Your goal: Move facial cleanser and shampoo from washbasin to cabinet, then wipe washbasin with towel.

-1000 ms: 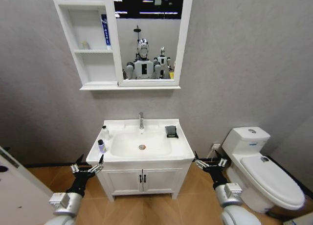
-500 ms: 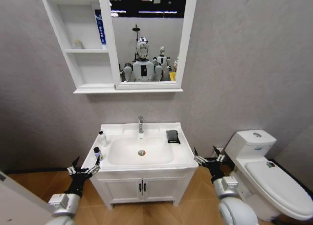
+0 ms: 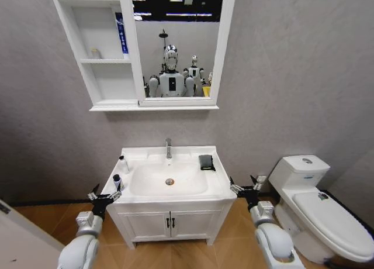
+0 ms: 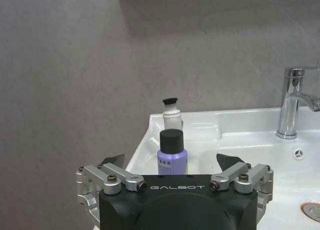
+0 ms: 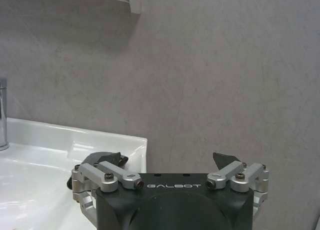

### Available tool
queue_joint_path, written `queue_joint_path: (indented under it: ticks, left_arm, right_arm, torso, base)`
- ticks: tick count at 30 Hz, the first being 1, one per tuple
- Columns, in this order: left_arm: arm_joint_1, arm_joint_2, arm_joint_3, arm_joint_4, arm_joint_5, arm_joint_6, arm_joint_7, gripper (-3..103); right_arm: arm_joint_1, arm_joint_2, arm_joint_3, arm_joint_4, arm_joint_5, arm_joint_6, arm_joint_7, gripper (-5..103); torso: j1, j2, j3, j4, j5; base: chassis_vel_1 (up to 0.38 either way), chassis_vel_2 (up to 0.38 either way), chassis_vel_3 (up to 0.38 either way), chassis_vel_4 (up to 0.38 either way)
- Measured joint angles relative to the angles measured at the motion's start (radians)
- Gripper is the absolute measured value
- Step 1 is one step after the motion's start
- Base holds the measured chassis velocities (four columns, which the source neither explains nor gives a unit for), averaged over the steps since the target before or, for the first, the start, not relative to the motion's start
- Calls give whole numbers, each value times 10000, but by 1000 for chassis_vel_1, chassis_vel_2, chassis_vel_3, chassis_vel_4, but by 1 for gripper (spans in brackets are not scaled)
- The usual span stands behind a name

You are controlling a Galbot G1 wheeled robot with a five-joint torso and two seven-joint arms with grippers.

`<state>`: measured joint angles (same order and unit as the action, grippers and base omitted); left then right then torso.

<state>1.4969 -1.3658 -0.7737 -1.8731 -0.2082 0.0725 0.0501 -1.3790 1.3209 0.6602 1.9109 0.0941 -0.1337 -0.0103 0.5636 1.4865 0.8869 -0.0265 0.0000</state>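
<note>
- Washbasin (image 3: 217, 184): white rectangular top against a grey textured wall, chrome tap (image 3: 168, 147) at the back centre, metal drain (image 3: 169, 181) in the bowl.
- I see two bottles on the basin's left rim: a purple one with a black cap (image 4: 172, 152) nearer the front, a white one with a black cap (image 4: 171, 114) behind it. Can't tell which is cleanser and which shampoo.
- Towel (image 3: 205, 161), dark and folded, lies on the right rim, well apart from the bottles.
- Cabinet (image 3: 104, 64) hangs above and to the left, open shelves beside the mirror (image 3: 175, 44); a blue tube (image 3: 120, 34) stands on a shelf.
- White vanity (image 3: 169, 221) with black handles is below; toilet (image 3: 318, 207) stands to the right; the floor is wood-toned.
- My left gripper (image 3: 104, 195) is low beside the basin's left front corner, fingers spread, grasping nothing.
- My right gripper (image 3: 245, 188) is by the right front corner, also spread and empty.
</note>
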Motion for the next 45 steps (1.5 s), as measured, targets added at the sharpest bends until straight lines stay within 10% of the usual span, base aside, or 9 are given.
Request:
queue_joint_path:
  ticks: [34, 45]
  left_arm:
    - [-2307, -237, 282, 2743, 81, -885, 493, 103]
    - [-2494, -231, 435, 2860, 139, -819, 599, 66]
  right_arm:
    - [1574, -292, -840, -357, 91, -690, 104, 100]
    - [1418, -293, -770, -249, 132, -728, 143, 100]
  torso:
    - [-1, -1, 0, 1, 0]
    - [-1, -1, -1, 1, 1]
  base:
    - [0, 0, 0, 0]
    - [0, 0, 0, 0]
